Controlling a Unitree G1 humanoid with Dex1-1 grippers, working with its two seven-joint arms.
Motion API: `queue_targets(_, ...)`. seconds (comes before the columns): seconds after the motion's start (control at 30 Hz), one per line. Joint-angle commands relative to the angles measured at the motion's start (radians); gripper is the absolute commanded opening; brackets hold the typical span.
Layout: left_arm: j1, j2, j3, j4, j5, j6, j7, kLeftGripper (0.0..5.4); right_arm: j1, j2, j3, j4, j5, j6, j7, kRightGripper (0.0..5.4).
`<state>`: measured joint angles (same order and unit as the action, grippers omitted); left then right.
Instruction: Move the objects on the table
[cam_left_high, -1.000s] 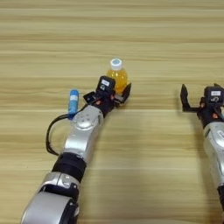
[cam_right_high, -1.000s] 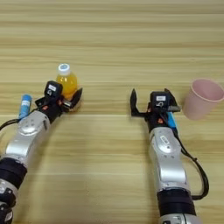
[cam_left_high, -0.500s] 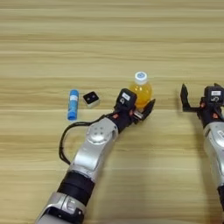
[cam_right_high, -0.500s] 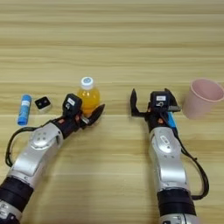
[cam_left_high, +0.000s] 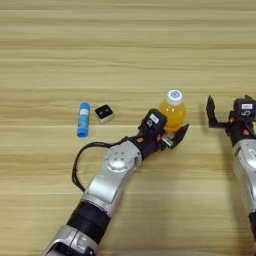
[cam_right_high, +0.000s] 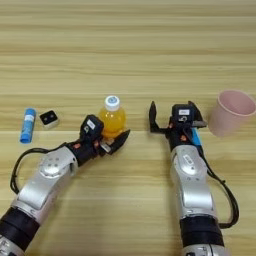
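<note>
head stereo pair | looking down | table (cam_left_high: 128, 45) fills both views

The bottle (cam_left_high: 173, 113) stands upright near the middle of the wooden desk (cam_left_high: 125, 45) — clear, filled with orange drink, white cap on top — with the left gripper (cam_left_high: 172, 136) opening around its lower part. Well to its left lies the blue tube (cam_left_high: 83, 119), white label up, lengthwise toward the far edge. Just beside the tube sits the black-and-white block (cam_left_high: 104, 113).

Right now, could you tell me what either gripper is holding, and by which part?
The left gripper is letting go of the orange drink bottle at its lower body; the right gripper holds nothing.
</note>
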<state>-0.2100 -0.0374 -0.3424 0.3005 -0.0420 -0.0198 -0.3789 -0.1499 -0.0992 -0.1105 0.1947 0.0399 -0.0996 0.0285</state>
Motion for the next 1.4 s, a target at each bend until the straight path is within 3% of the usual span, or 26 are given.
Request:
queue_targets(0.03, 0.003, -0.02, -0.001, 0.01, 0.018, 0.007, 0.016, 4.44, 0.004, 0.003, -0.003, -0.012, 0.004, 0.0, -0.004, 5.4)
queue_targets(0.3, 0.013, 0.016, 0.012, -0.053, 0.022, 0.037, 0.019, 5.33, 0.003, 0.003, -0.003, -0.012, 0.003, 0.0, -0.005, 5.4)
queue_targets(0.53, 0.071, 0.068, 0.04, -0.186, 0.004, 0.104, -0.01, 5.37, -0.001, 0.004, -0.002, -0.009, 0.002, 0.0, -0.006, 5.4)
queue_targets(0.77, 0.132, 0.162, 0.059, -0.361, -0.072, 0.281, -0.113, 5.37, -0.003, 0.006, -0.001, -0.01, 0.0, 0.003, -0.009, 5.4)
queue_targets(0.93, 0.148, 0.195, 0.074, -0.428, -0.11, 0.354, -0.14, 5.37, -0.006, 0.007, 0.0, -0.008, -0.001, 0.003, -0.012, 5.4)
queue_targets(1.2, 0.208, 0.3, 0.165, -0.533, -0.162, 0.398, -0.173, 5.37, -0.015, 0.009, 0.004, 0.004, -0.002, 0.0, -0.019, 5.4)
queue_targets(1.27, 0.208, 0.314, 0.202, -0.518, -0.154, 0.383, -0.146, 5.37, -0.019, 0.006, 0.002, 0.013, -0.001, -0.003, -0.018, 5.4)
queue_targets(1.4, 0.195, 0.32, 0.222, -0.498, -0.14, 0.385, -0.12, 5.37, -0.021, 0.003, 0.0, 0.021, 0.0, -0.008, -0.015, 5.4)
